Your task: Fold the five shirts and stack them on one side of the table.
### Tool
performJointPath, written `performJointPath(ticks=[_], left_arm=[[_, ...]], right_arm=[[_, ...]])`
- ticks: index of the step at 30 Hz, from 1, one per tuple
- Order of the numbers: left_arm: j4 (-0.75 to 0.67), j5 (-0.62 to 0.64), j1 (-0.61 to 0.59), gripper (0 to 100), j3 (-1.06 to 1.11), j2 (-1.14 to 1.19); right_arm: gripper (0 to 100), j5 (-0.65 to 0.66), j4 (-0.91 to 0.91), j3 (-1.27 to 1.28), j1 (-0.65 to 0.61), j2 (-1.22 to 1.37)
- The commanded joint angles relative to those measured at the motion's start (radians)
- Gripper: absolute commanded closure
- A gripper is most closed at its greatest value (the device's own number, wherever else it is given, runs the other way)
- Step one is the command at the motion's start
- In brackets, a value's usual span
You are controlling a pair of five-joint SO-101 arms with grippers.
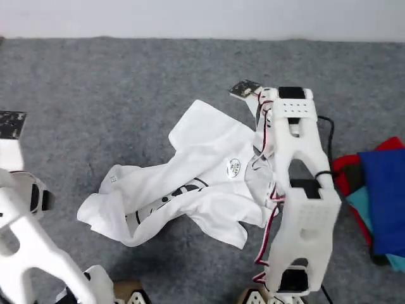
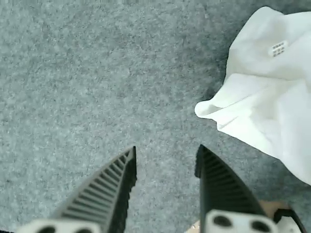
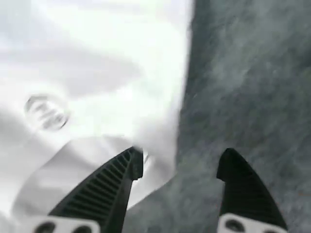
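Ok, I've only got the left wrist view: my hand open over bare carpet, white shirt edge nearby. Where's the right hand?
Observer: The right hand is open at the edge of the white shirt, one finger over cloth, the other over carpet.
Operator: Is the shirt laid flat?
Observer: No, the high view shows it crumpled and twisted, mid-carpet.
Operator: Other shirts?
Observer: A coloured shirt pile, blue over red and teal, sits at the high view's right edge.

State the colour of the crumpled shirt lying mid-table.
The shirt is white; the high view shows it best.
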Motion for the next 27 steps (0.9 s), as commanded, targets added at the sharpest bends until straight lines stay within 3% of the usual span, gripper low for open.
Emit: performJointPath(ticks=[1, 2, 5, 12, 21, 27], left_arm=[[0.028, 0.011, -0.008, 81, -0.005, -0.025], [0.028, 0.011, -0.008, 81, -0.005, -0.025], [0.028, 0.011, -0.006, 81, -0.005, -0.025], [0.026, 0.011, -0.003, 81, -0.004, -0.023], [0.025, 0.011, 0.000, 81, 0.004, -0.021], [-0.083, 0.060, 0.140, 81, 0.130, -0.021]], right_arm=[[93.0, -0.008, -0.007, -0.219, -0.004, 0.068], [99.6, -0.011, -0.005, -0.267, -0.002, 0.097], [95.1, -0.011, 0.030, -0.376, 0.007, 0.171], [98.9, -0.008, 0.130, -0.572, 0.050, 0.289], [98.9, -0.009, 0.137, -0.815, 0.251, 0.420], [97.1, -0.012, 0.282, -0.913, 0.288, 0.438]])
